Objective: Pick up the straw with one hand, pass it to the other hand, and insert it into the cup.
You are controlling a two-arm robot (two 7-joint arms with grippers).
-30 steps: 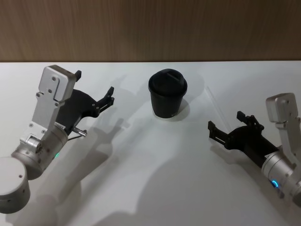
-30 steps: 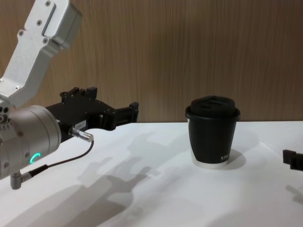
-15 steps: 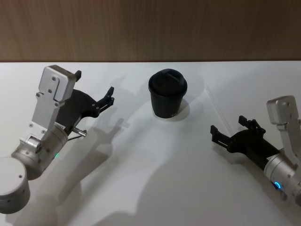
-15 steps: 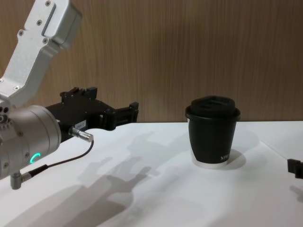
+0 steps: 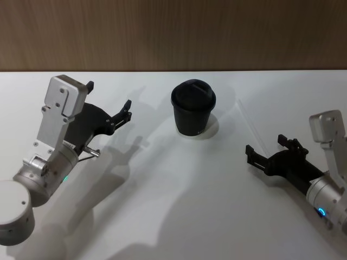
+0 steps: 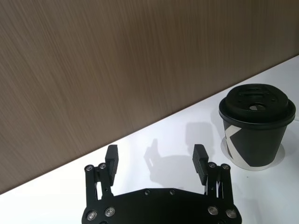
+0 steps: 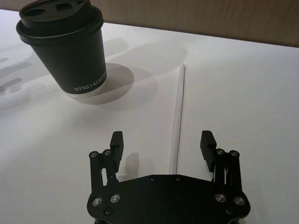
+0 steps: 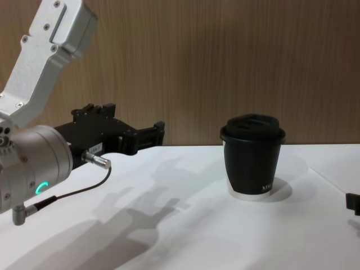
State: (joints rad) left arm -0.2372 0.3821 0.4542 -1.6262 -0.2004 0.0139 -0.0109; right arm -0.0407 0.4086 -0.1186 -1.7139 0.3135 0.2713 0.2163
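We find the straw point(image 7: 179, 107) flat on the table point(image 7: 243, 70) beside the cup point(image 7: 65, 46), between the right gripper's point(image 7: 162, 140) spread jaws; lower level, centre, pinch gently; left gripper point(image 6: 156, 154) hangs open.

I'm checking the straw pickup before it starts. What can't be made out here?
Right wrist view: near end of the straw, behind the palm of the right gripper.
Chest view: the right gripper, cut off by the right edge.
Head view: the straw's ends, faint on the white table.
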